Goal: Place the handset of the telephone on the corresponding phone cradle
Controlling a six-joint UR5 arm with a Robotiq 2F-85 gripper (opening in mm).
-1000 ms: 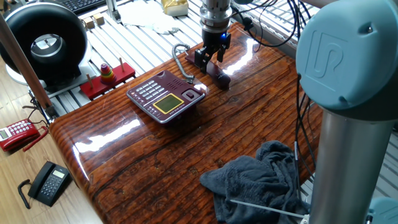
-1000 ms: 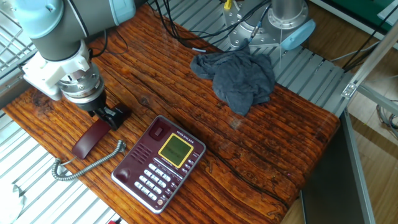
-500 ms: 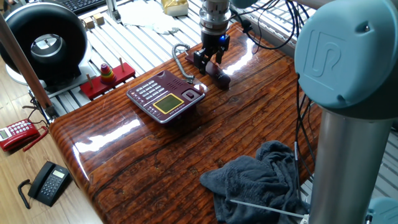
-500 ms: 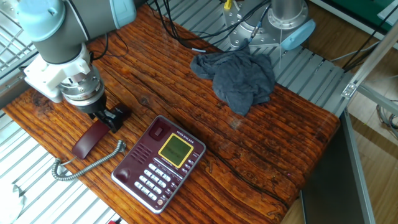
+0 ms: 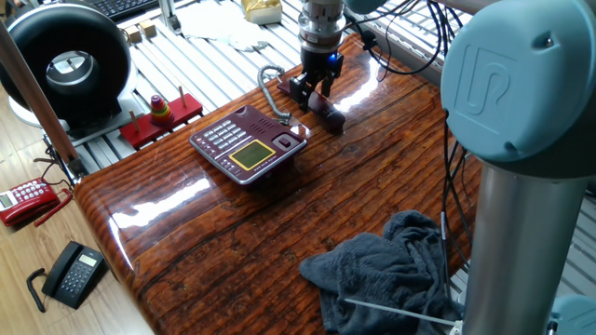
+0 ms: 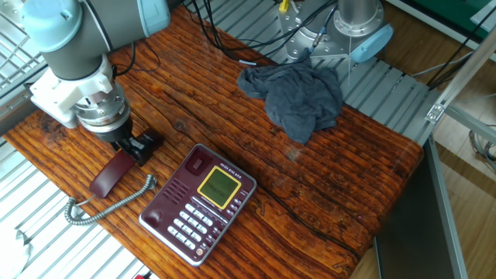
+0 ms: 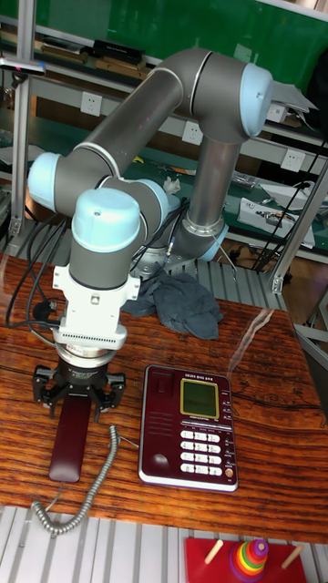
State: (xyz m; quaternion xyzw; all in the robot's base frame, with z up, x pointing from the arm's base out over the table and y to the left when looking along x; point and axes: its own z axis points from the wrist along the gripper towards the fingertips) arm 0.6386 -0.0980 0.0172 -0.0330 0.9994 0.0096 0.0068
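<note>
handset [image 7: 73,439]: flat on the table just left of the telephone, cord trailing toward the near edge; unmoved over the last second
gripper [image 7: 77,397]: lowered a touch since a second ago; its fingers now straddle the handset's middle, apart, not yet pinching
telephone [image 7: 191,424]: upright face, unmoved
phone cradle [image 7: 157,422]: empty strip on the base's left side; judgement: descent nearly done, closing comes next, then a short carry rightward
</note>
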